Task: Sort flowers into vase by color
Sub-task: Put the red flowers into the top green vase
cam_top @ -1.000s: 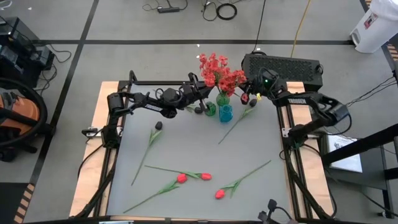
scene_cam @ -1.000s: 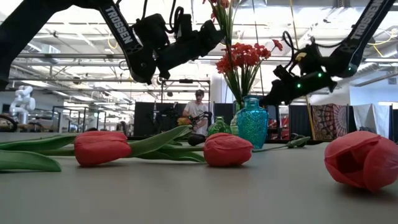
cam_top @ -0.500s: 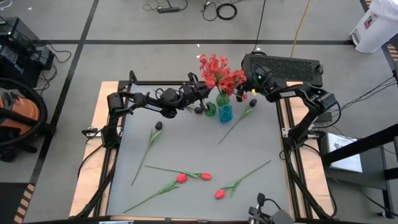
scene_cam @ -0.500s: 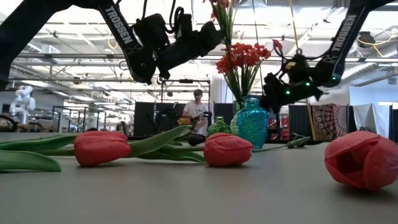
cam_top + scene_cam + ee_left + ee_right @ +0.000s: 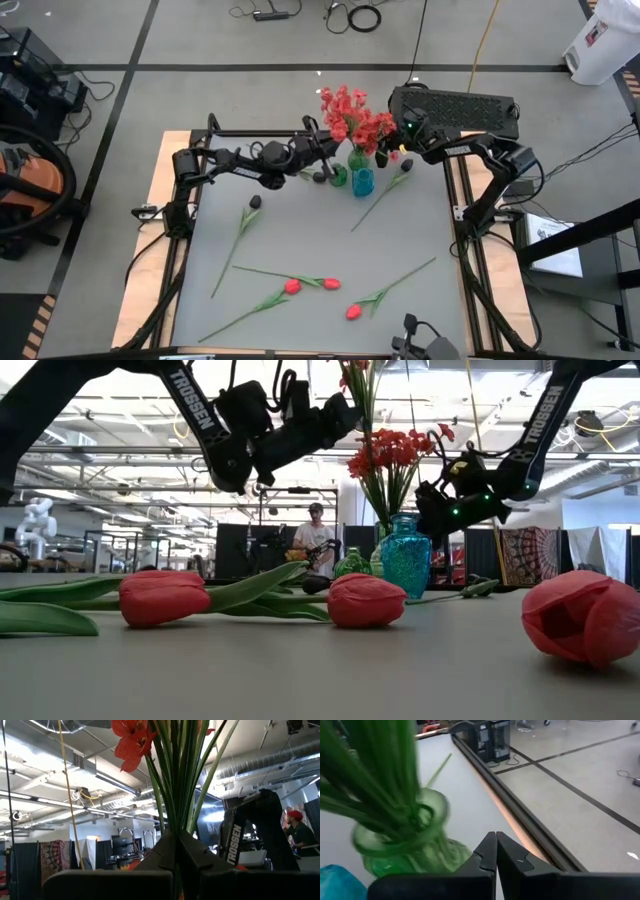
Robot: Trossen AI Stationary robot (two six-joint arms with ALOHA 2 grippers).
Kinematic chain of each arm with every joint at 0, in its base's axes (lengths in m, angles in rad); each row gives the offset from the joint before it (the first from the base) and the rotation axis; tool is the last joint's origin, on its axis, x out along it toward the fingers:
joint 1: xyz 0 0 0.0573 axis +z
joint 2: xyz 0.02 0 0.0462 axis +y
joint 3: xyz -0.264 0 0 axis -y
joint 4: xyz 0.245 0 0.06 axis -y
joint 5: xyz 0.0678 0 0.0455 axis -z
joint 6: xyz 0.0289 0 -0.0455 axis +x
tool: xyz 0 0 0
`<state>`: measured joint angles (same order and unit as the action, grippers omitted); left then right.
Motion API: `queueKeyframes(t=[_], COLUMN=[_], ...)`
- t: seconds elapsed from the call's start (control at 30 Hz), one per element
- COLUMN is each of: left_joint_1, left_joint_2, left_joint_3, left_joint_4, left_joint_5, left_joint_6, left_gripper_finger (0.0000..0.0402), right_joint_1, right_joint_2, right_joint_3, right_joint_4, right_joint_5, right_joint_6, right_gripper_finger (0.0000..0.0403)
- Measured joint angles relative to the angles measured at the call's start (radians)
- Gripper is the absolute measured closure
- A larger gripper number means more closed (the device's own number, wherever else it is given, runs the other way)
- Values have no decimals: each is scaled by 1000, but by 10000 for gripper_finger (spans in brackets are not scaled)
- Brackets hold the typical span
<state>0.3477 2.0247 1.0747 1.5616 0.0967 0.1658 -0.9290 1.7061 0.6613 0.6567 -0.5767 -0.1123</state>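
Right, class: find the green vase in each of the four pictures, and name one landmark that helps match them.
High view: green vase at the table's far edge, centre.
Low view: partly hidden behind the teal vase, at.
Left wrist view: not in it, only stems and red blossoms.
Right wrist view: close, at.
Shared landmark: the green stems.

Colours on the table, nothing else.
Table top (image 5: 300,240) flat grey, with pale wood edges (image 5: 152,215). Arms are black; white lettering on the left arm (image 5: 196,412) and right arm (image 5: 540,415), green light on the right wrist (image 5: 460,511). Red blossoms (image 5: 352,118) on green stems sit in a clear green vase (image 5: 407,842); next to it a teal-blue vase (image 5: 405,557) with a textured surface. Tulips (image 5: 160,597) lying down are pinkish-red with green leaves and stems. Small bud (image 5: 255,201) on a green stem is nearly black. Floor (image 5: 250,90) is grey with black lines; yellow cable (image 5: 484,40) across it.
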Motion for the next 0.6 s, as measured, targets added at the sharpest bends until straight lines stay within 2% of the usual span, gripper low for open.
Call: queueKeyframes(t=[0.6], left_joint_1=[-2], left_joint_2=[0], left_joint_3=[43], left_joint_4=[-107], left_joint_5=[13], left_joint_6=[32], left_gripper_finger=[394], right_joint_1=[36], right_joint_2=[0], right_joint_3=[0], right_joint_4=[5], right_joint_5=[8], right_joint_6=[-2], right_gripper_finger=[403])
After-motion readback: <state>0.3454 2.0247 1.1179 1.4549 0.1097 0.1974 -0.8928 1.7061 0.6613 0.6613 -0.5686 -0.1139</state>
